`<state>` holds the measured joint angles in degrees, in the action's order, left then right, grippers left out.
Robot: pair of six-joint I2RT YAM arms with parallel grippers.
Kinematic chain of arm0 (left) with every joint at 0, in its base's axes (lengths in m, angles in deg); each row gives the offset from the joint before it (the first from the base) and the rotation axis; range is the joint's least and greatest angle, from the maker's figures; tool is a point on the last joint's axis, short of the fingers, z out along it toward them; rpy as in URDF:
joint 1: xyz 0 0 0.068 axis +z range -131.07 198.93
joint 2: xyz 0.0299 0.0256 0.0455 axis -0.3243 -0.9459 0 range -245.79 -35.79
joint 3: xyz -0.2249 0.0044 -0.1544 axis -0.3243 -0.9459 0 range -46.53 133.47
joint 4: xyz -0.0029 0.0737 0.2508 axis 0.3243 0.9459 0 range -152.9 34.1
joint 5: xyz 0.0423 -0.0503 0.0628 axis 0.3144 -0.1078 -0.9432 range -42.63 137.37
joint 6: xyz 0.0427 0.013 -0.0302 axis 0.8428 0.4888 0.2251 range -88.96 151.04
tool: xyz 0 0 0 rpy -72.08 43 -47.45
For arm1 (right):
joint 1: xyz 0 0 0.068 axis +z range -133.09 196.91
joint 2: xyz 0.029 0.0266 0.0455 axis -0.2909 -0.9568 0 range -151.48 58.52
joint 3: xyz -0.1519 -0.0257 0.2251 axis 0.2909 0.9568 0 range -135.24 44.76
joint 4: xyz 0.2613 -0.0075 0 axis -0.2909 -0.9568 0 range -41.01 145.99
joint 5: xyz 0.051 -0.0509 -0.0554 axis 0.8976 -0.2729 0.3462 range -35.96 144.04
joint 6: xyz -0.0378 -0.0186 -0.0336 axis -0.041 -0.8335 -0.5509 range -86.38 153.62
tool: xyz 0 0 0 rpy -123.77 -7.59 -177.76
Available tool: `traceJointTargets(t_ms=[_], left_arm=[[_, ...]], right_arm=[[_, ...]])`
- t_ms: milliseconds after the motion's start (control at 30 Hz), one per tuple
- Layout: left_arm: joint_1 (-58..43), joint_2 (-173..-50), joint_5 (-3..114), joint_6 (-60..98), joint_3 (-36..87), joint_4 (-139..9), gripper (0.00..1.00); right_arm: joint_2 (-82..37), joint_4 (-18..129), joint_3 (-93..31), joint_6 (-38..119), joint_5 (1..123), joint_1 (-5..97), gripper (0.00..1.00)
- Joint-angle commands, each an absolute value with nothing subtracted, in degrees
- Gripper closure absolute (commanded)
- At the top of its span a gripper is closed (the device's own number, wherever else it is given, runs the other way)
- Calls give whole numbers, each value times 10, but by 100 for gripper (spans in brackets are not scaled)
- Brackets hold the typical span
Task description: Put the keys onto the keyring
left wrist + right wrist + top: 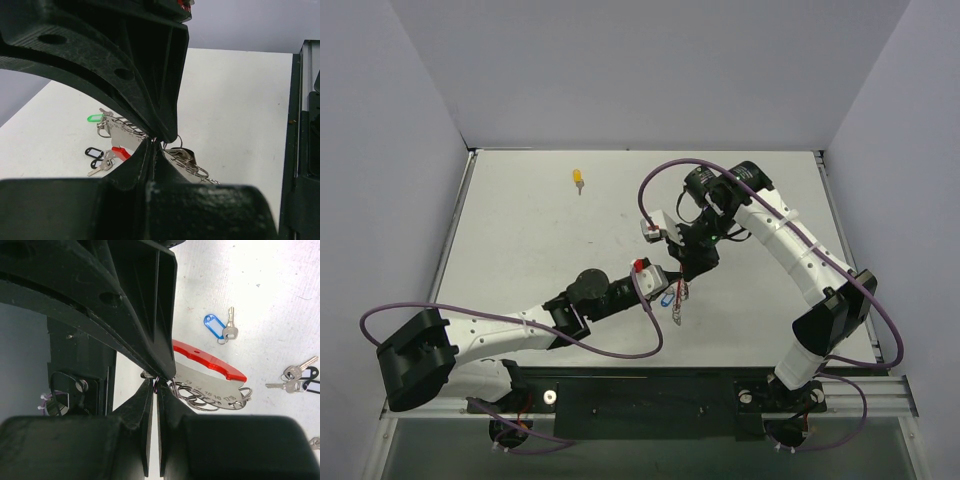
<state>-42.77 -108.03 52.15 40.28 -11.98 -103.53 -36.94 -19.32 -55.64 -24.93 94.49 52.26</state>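
Note:
The keyring [210, 361], a red arc over a numbered silver plate with wire rings, hangs between both grippers near the table's middle [677, 297]. My right gripper [156, 382] is shut on its thin wire. My left gripper [153, 141] is shut too, tips pinched on the wire beside the plate [182, 160]. Loose keys lie on the table. A blue-tagged key [216, 326] is just beyond the ring. Black-tagged keys [95, 154] and a green-tagged key [94, 118] lie past it. A yellow-tagged key [578, 179] sits far back left.
Both arms [790, 250] meet over the centre of the white table [520, 240], cables looping above them. A black rail [300, 150] runs along the table's near edge. Grey walls close in the back and sides.

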Motion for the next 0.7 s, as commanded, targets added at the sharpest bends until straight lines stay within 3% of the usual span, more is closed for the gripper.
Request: traceJointTargets(t_ms=[0, 167, 567, 667], left_arm=[[-428, -1086, 540, 393, -86, -1050, 100], [-427, -1080, 527, 361, -84, -1035, 100], [-409, -1032, 425, 217, -197, -1220, 100], [-401, -1028, 418, 181, -218, -1280, 100]], right_arm=[[-372, -311, -558, -254, 966, 526, 100], [-369, -309, -558, -252, 973, 522, 100], [-351, -315, -544, -268, 1075, 459, 65], [-340, -313, -525, -300, 1102, 458, 62]])
